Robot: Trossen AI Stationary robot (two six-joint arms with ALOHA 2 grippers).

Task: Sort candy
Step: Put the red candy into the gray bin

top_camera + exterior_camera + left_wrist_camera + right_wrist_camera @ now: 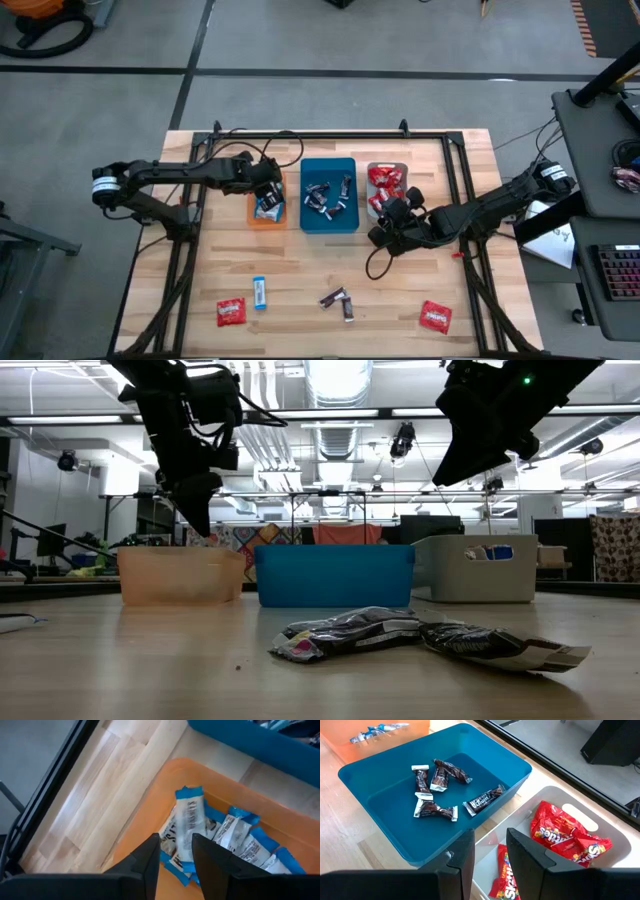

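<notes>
**Operator:** My left gripper (174,852) hangs over the orange tray (266,210), fingers parted by a narrow gap with nothing between them. The blue-and-white candies (220,837) lie piled in that tray directly below. My right gripper (489,850) hovers over the grey tray (385,190), at the wall facing the teal tray (380,820); its fingers also stand a little apart and grip nothing that I can see.

**Observer:** So what makes this step go well?

**Operator:** I'd lift both arms straight up, clear of the tray walls, before swinging towards the near edge of the tabletop, where the loose candy sits. Then come down on one wrapper at a time, pinching across its narrow width.

**Observer:** Counts?

**Operator:** Three trays in a row near the far edge. Five dark candies (437,787) in the teal tray. The red candies (570,835) in the grey tray overlap too much for a count. Unsorted along the near edge: two red, one blue-and-white (260,292), and two dark ones (338,301) touching each other.
</notes>
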